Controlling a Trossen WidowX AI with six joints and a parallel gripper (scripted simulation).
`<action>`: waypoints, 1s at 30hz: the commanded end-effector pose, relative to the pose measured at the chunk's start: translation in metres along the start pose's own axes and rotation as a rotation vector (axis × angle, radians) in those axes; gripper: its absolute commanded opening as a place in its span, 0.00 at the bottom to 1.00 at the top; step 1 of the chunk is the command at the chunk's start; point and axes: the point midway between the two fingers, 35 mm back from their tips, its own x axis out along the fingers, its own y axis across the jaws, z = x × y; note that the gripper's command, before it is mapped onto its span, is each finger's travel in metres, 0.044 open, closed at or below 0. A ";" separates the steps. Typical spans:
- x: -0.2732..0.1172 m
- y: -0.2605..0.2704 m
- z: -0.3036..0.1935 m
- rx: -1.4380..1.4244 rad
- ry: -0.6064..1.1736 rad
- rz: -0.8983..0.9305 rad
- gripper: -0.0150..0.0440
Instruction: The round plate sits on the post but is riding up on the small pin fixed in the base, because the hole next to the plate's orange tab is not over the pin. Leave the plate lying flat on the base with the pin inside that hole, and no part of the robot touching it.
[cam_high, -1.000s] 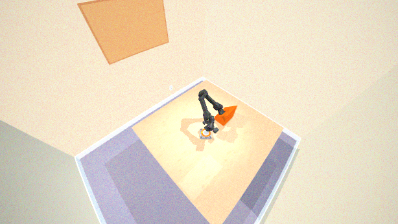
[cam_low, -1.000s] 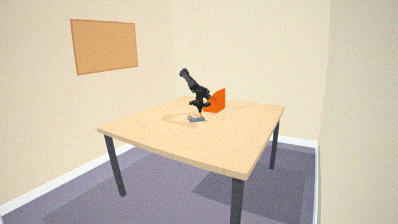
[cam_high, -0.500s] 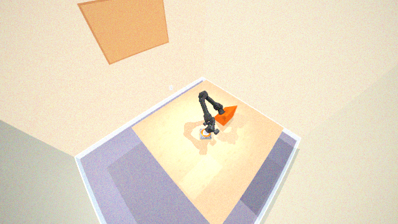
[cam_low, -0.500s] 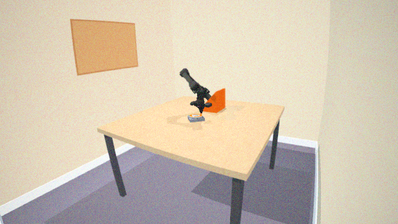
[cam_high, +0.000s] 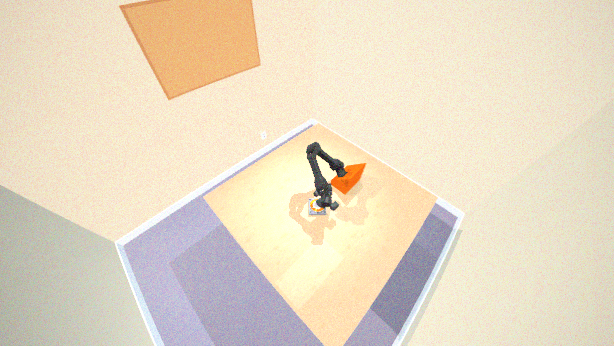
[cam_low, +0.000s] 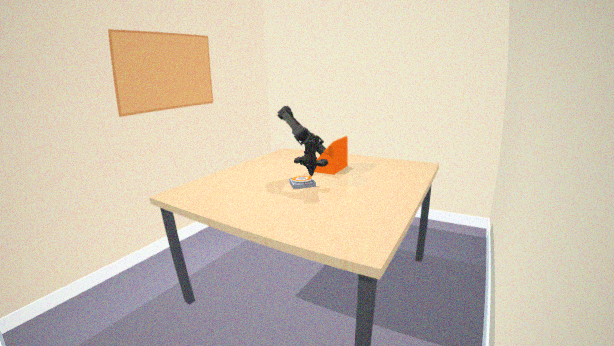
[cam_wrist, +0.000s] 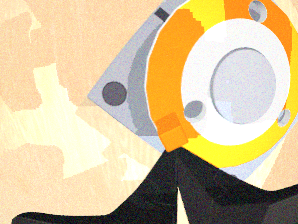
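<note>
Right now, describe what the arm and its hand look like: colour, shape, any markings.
The arm is dark grey to black throughout, built of slim tubular links with chunkier joint housings. No cables, labels or markings are discernible. The hand is matte black, its two broad fingers tapering to points with a thin seam between them.
</note>
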 end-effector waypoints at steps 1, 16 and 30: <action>-0.001 0.004 0.006 0.007 -0.001 0.003 0.25; -0.003 0.009 0.021 0.007 -0.001 0.003 0.25; -0.004 0.009 0.035 0.008 -0.002 0.003 0.25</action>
